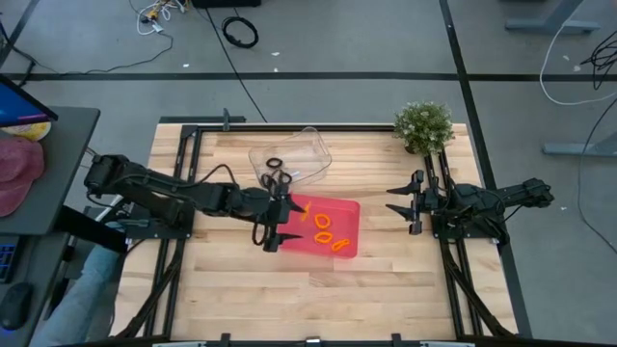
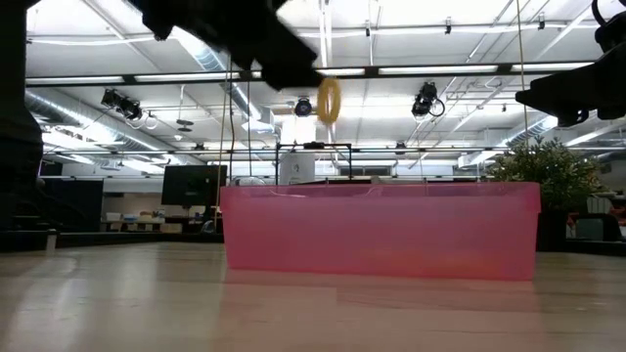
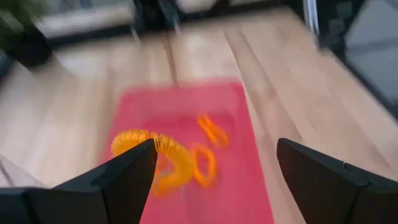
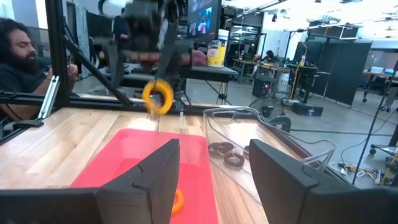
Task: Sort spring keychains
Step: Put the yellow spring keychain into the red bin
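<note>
red tray [image 1: 349, 209] holding orange keychains [image 1: 326, 233], clear bin [image 1: 310, 150] black ones [image 1: 276, 164]

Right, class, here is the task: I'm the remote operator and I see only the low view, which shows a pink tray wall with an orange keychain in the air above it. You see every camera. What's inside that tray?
Observer: At least two orange spring keychains lie in the red tray.
Operator: Is the airborne one gripped?
Observer: The left pincer stands wide open. The orange keychain is by one finger. I cannot tell whether it is hooked there or falling.
Operator: And the black ones?
Observer: The black keychains sit in a clear container beside the tray.
</note>
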Tool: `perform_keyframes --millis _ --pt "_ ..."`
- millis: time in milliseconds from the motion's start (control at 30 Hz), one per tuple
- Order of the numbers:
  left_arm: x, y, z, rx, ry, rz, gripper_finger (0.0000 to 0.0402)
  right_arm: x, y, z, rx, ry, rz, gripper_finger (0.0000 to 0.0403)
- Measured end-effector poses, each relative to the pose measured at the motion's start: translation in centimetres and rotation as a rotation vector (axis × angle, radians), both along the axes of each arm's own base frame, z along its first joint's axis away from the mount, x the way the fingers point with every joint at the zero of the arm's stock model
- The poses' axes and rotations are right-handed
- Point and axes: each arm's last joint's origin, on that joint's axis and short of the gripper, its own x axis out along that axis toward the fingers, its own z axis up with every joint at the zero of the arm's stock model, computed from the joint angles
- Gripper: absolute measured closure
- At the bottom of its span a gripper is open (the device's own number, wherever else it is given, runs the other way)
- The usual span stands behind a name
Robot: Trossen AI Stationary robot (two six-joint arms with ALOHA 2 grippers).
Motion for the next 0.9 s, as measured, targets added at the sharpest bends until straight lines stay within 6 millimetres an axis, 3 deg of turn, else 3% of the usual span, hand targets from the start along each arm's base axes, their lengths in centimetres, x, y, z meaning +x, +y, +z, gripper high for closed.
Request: perform_keyframes --millis 100,200,333,433,533,633,767,900 --pt "0.6 -0.1 0.6 -0.011 -0.074 0.011 0.0065 0.0 0.0 0.0 0.000 0.001 0.000 0.0204" --pt "0.2 -0.1 -0.8 0.050 0.103 -0.028 0.0065 0.0 0.0 0.0 0.000 0.002 0.000 0.0204" --pt "1.0 -0.2 0.2 0.006 -0.023 0.003 0.0065 0.0 0.0 0.0 0.000 0.001 0.000 0.0204" --pt "1.0 -0.2 -1.0 0.051 0.084 -0.006 0.0065 0.0 0.0 0.0 0.001 -0.001 0.000 0.0204" --pt "1.7 -0.3 0.5 0.011 -0.032 0.002 0.0065 0.0 0.0 0.0 0.000 0.000 0.001 0.0204" --pt "1.5 -0.3 0.2 0.027 0.082 -0.006 0.0065 0.0 0.0 0.0 0.000 0.000 0.001 0.0204" --pt "2.0 -0.6 1.0 0.004 0.006 -0.012 0.0065 0.0 0.0 0.0 0.000 0.000 0.000 0.0204" --pt "1.1 -0.4 1.3 0.038 0.135 -0.001 0.0065 0.0 0.0 0.0 0.000 0.001 0.000 0.0204"
